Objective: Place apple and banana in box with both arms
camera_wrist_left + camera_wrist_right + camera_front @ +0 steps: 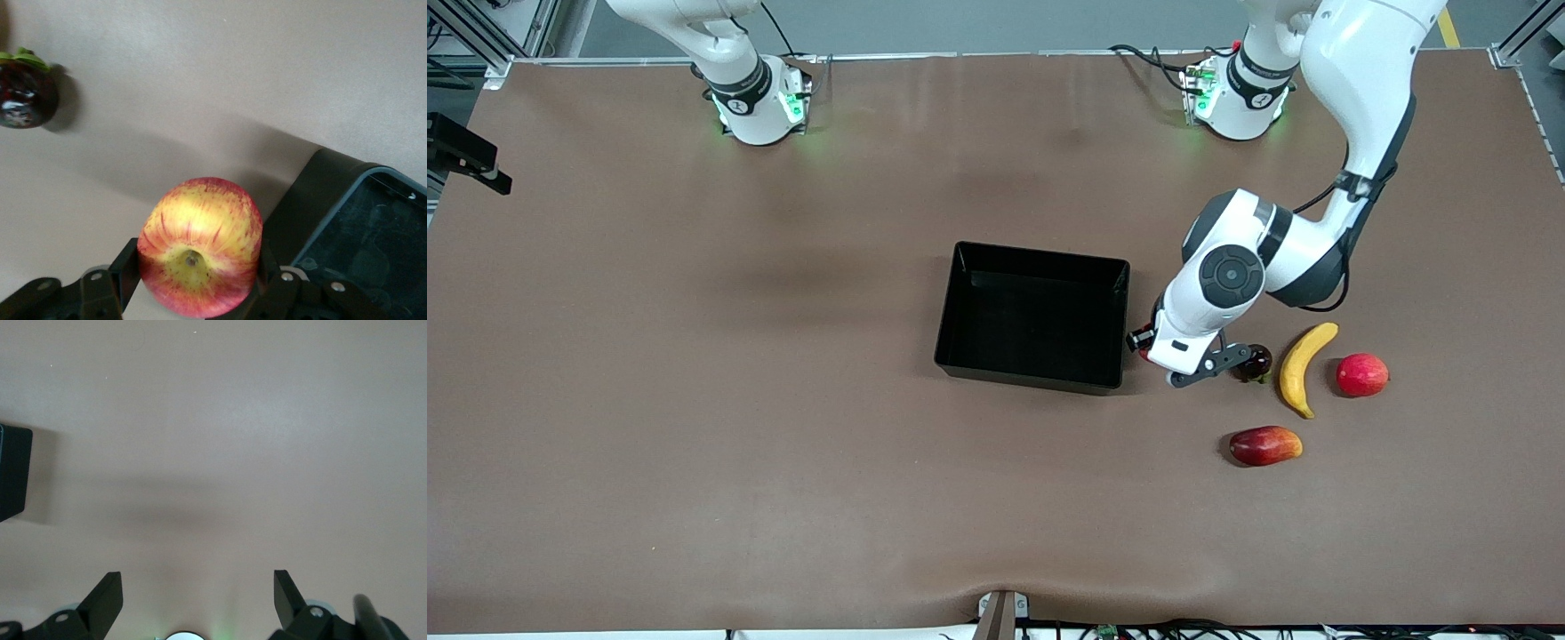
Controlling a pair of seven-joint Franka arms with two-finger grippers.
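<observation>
Left gripper (193, 293) has its fingers pinched on the apple (200, 245), one pad on each flank, and it's hanging just off the box (1034, 316) at the edge that faces the left arm's end of the bench, low over the brown mat. So the step I'm in looks like the carry: get the fruit over the rim and into the bin. If I were giving tips, I'd say lift enough that the apple's underside clears the black wall before sliding across, since from my wrist view the box corner sits right next to the fruit, and let go only once I'm well inside the walls so it doesn't bounce off the rim. The grip seems centred, so I wouldn't squeeze harder, a round thing like that can squirt out. The apple itself is red streaked with yellow-orange, with a yellowish dimple and a little stem stub pointing at my camera. The banana (1303, 367) lies on the bench toward the left arm's end, between a dark mangosteen (1255, 363) and a plain red fruit (1361, 374), with a mango-looking fruit (1264, 445) nearer the front edge. Right gripper (198, 597) waits with fingers spread wide over bare bench near its base, holding nothing.
</observation>
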